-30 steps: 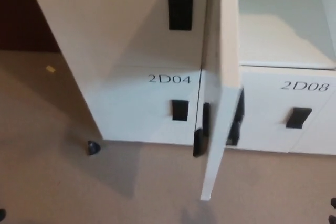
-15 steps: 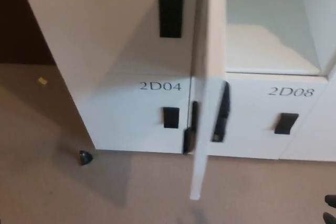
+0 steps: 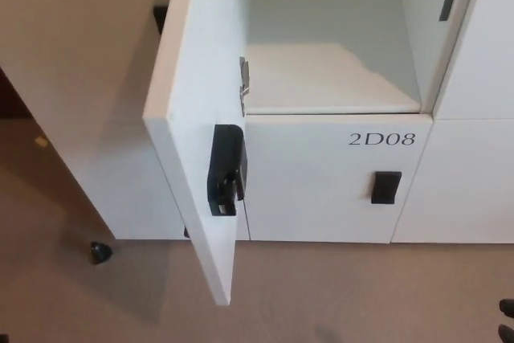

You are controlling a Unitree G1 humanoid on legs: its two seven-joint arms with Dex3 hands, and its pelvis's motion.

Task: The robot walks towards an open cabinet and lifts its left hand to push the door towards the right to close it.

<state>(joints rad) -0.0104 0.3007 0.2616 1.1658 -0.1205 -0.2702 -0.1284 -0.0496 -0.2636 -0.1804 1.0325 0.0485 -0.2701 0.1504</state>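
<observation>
Beige carpet [image 3: 337,295] fronts white cabinets; the door [image 3: 197,118] stands open beside drawer 2D08 [image 3: 337,190]; robot fingertips show at the lower right edge.

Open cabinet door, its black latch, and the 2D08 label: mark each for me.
open cabinet door [image 3: 189,78], head view, on its white inner face.
black latch [image 3: 226,168], head view, on the latch body.
2D08 label [image 3: 381,139], head view, on the middle characters.

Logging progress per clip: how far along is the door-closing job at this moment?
Done: the approach looks finished, with the open door close in front of the camera. In hand: nothing, with only robot fingertips in view. Left: the whole push. The door stands wide open, its black latch facing the empty compartment above the drawer marked 2D08.
</observation>
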